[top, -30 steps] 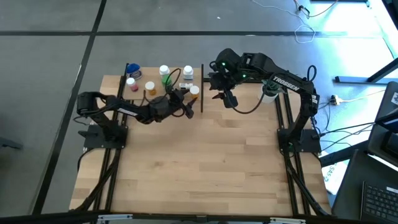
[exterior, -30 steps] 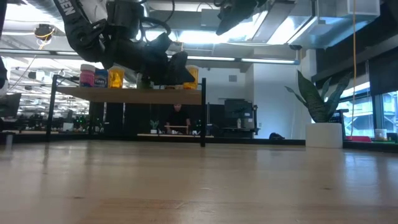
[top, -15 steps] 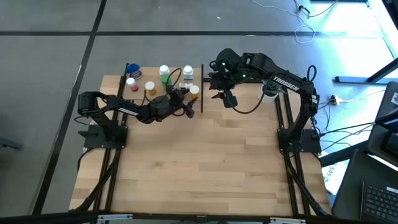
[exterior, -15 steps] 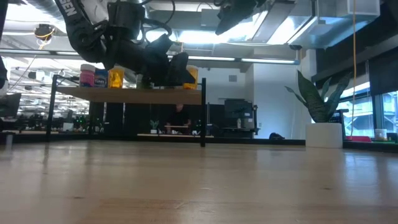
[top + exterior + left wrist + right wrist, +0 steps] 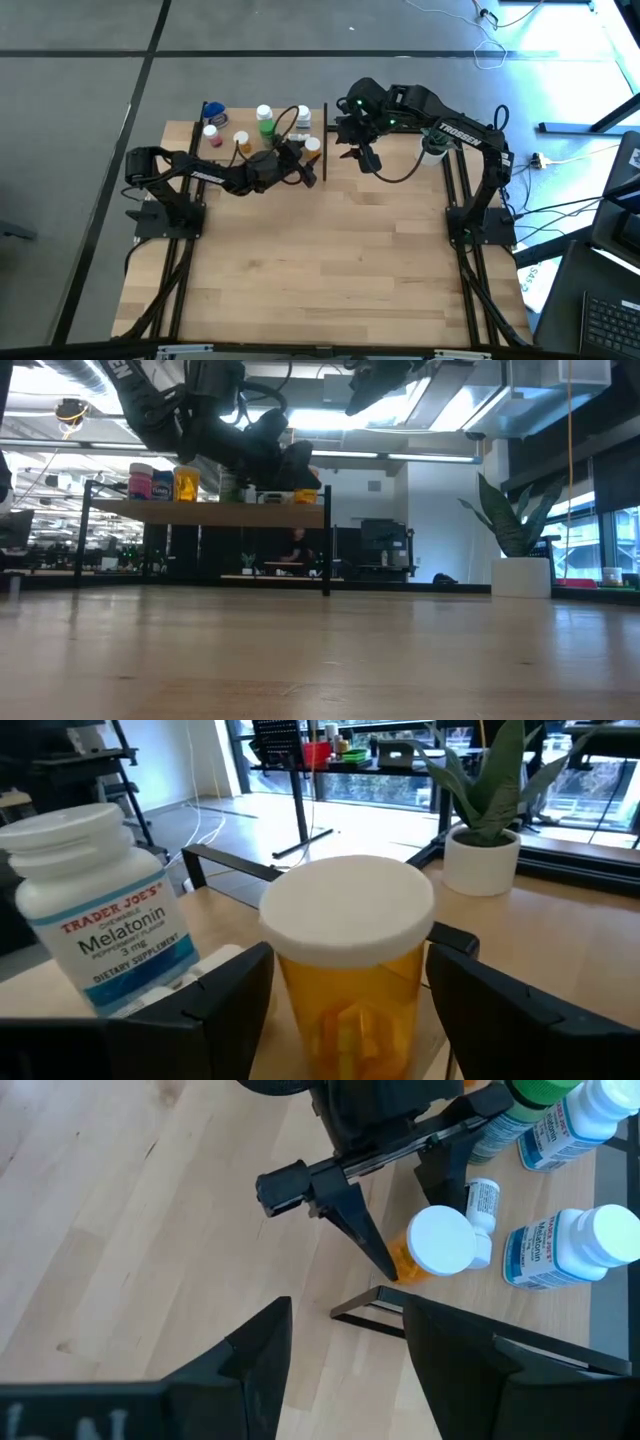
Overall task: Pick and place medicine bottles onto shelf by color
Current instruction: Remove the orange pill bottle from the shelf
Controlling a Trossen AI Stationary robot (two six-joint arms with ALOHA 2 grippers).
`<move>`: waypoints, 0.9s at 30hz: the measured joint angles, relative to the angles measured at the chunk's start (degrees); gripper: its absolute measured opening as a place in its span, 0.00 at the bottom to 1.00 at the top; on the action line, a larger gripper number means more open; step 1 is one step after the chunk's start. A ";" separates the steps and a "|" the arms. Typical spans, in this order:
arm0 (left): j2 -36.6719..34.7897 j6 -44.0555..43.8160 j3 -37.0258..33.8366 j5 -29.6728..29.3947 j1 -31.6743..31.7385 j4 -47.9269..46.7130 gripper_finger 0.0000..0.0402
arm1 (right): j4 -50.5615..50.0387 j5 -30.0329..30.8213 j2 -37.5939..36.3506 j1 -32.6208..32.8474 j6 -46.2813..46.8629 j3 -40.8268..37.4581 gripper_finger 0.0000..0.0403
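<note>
Two fingers of your left gripper (image 5: 345,1010) stand apart on either side of the orange bottle (image 5: 350,970), with a clear gap showing on each flank in the left wrist view, so nothing is clamped; I judge this either a release just completed or a grasp not yet closed, and the pictures alone do not settle which. You have that bottle upright on its base, white cap uppermost, at the corner of the shelf (image 5: 225,152) nearest the black post (image 5: 325,140), which suits an end slot in a colour row. Just beside it stands a white melatonin bottle (image 5: 105,910), close enough that any sideways drift of the fingers could knock it, so keep the withdrawal or closing straight along the gripper's own line. From above, the left gripper (image 5: 292,160) reaches in over the shelf's near edge, among the other bottles: a second orange bottle (image 5: 241,142), a green bottle (image 5: 265,118), a pink bottle (image 5: 211,134) and a blue bottle (image 5: 216,116) farther back. Your right gripper (image 5: 357,155) hangs beyond the post, well above the table, fingers spread and holding nothing; it looks parked there to stay clear of the left arm's work. A potted plant (image 5: 480,840) stands farther off on the table.
</note>
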 joint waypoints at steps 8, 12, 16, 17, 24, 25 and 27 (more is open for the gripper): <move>0.00 -0.07 0.00 -1.64 -0.03 0.00 0.52 | -0.04 0.00 0.01 -0.01 0.00 0.00 0.48; 0.00 0.52 0.00 -1.67 -0.70 0.04 0.44 | -0.07 0.00 0.01 -0.01 0.00 0.00 0.48; 0.00 2.58 0.00 -3.09 -2.24 0.07 0.41 | -0.08 0.01 0.01 -0.01 0.00 0.00 0.48; -0.07 2.96 0.00 -3.62 -2.77 0.06 0.41 | -0.09 0.00 0.01 0.01 0.00 0.00 0.48; -1.98 3.15 0.00 -7.41 -7.58 -1.79 0.41 | -0.19 0.00 0.01 0.00 0.00 0.00 0.48; -2.61 3.15 0.00 -8.50 -8.49 -2.76 0.41 | -0.27 0.02 -0.01 -0.01 0.00 0.00 0.48; -4.09 3.02 0.00 -11.00 -10.51 -6.48 0.41 | -0.64 0.01 0.01 -0.01 0.00 0.00 0.48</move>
